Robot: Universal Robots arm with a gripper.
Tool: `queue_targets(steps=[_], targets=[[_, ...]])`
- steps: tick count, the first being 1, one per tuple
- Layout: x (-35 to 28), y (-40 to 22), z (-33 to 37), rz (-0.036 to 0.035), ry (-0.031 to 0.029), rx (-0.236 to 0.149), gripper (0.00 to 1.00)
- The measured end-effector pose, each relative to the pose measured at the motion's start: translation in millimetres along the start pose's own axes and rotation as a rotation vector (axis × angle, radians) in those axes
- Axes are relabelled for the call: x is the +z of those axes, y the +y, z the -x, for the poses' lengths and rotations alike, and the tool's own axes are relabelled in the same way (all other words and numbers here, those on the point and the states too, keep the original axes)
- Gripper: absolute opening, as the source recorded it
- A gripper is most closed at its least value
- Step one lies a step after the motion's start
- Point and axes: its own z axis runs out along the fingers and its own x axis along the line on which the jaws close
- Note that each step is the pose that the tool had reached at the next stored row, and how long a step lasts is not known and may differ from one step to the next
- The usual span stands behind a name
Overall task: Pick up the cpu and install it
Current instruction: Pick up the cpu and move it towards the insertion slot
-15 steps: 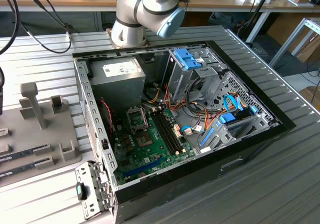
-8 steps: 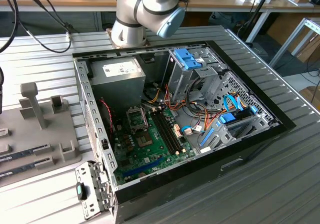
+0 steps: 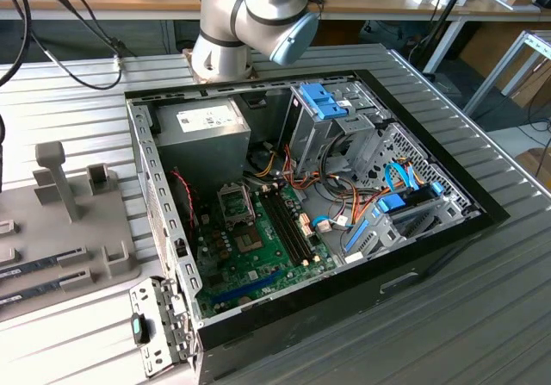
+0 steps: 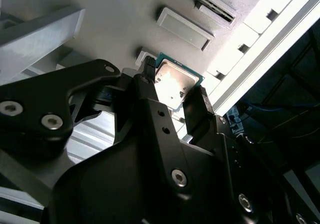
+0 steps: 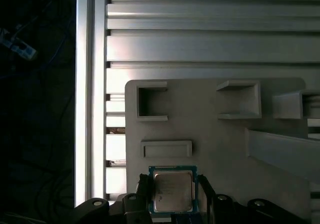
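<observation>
The chip (image 5: 172, 189) has a smooth, silvery metal top that catches the light, with a thin green rim. The gripper (image 5: 173, 200) pinching it is black with a faint satin sheen, studded with bright metal screws (image 4: 179, 177). The tray (image 5: 220, 139) beneath looks like matt grey plastic. It sits on a table (image 5: 200, 48) of ribbed, brushed-looking metal. In the exterior view the computer case (image 3: 148, 174) is dull bare sheet metal — its circuit board (image 3: 258, 260) glossy green.

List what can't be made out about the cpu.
- Second wrist view: near part of the cpu, hidden behind the gripper.
- First wrist view: whether the cpu rests on the tray or is lifted; the straight-down angle hides any gap.
- Exterior view: the motherboard socket, too small to tell if empty.
- Exterior view: the arm, cut off by the top edge.
</observation>
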Motion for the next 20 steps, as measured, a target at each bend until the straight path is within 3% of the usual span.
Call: queue_targets(steps=[20], targets=[[-13.6,0.4,0.3,0.0029,0.0001,0.0,0.47]])
